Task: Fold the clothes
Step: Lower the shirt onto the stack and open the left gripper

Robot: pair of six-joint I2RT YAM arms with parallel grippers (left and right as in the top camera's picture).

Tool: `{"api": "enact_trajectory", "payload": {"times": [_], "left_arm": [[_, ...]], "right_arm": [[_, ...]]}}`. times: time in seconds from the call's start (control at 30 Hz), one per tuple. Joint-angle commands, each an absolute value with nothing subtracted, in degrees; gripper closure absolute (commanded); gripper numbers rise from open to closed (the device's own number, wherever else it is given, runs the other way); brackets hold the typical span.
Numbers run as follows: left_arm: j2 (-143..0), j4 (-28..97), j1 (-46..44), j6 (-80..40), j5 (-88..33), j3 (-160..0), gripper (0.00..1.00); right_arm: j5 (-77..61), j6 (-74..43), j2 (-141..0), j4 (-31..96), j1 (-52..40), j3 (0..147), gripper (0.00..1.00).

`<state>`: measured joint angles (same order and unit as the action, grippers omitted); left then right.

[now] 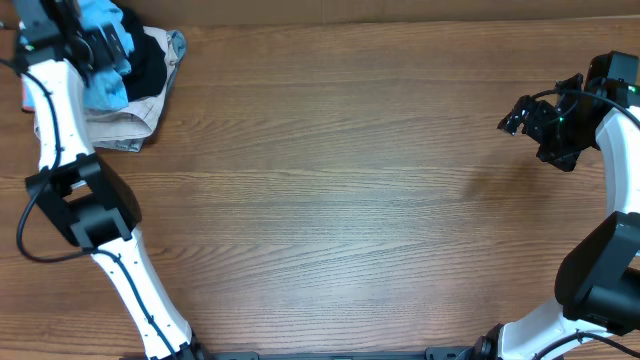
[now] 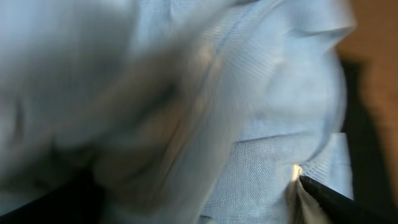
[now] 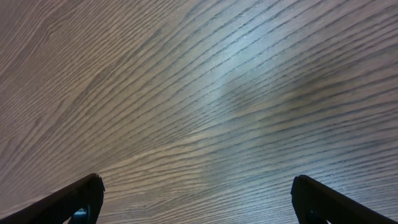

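The light sky-blue T-shirt (image 1: 104,88) lies bunched on a pile of clothes at the table's far left corner. My left gripper (image 1: 100,45) is down in it. In the left wrist view the blue fabric (image 2: 261,124) fills the frame, blurred on the left. The left gripper (image 2: 199,186) has its fingers spread apart, with one dark fingertip at the lower right and the other mostly hidden by cloth. My right gripper (image 1: 525,115) hovers over bare wood at the far right. It is open and empty in the right wrist view (image 3: 196,186).
A black garment (image 1: 150,58) and a beige garment (image 1: 125,125) lie under and beside the T-shirt in the same pile. The wooden table (image 1: 340,190) stretches between the two arms. The arm bases stand at the near edge.
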<state>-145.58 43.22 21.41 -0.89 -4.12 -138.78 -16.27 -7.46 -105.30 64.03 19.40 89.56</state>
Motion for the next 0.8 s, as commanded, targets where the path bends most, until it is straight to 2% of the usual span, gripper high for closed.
{"api": "enact_trajectory", "payload": {"times": [0.0, 0.13, 0.33, 0.77], "left_arm": [[-152.1, 45.9, 20.1, -0.3, -7.2, -138.9, 0.0], [-156.2, 46.7, 18.0, 0.1, -8.1, -138.9, 0.0], [-154.3, 46.4, 15.6, 0.9, -7.0, -139.8, 0.0], [-135.2, 51.4, 16.5, 0.9, -6.9, -145.7, 0.0]], "right_arm": [[-16.6, -7.5, -104.7, 63.8, 19.2, 89.8, 0.0], [-16.6, -7.5, -104.7, 63.9, 19.2, 89.8, 0.0], [-16.6, -7.5, -104.7, 64.6, 19.2, 89.8, 0.0], [-16.8, -7.5, -104.7, 63.8, 19.2, 89.8, 0.0]]}}
